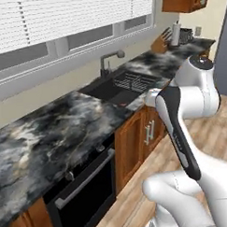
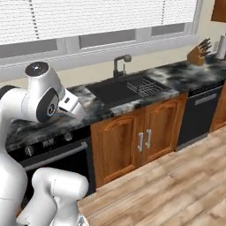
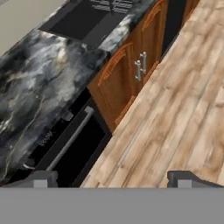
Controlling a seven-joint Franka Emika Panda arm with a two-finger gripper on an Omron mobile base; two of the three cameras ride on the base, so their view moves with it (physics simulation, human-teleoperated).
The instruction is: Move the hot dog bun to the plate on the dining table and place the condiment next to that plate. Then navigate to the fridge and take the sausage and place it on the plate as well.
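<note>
The hot dog bun, the plate, the dining table, the condiment and the sausage are all out of view. My gripper is open, its two dark fingertips wide apart with nothing between them. It looks down over the wood floor in front of the wall counter. The arm is folded close to the base, with the hand held above the counter's front edge. A tall grey slab at the far right edge may be the fridge's side; I cannot tell.
A marbled wall counter runs under the window and holds a black sink with a faucet. Below it are an oven, wooden cabinet doors and a dishwasher. A knife block stands far right. Wood floor lies alongside.
</note>
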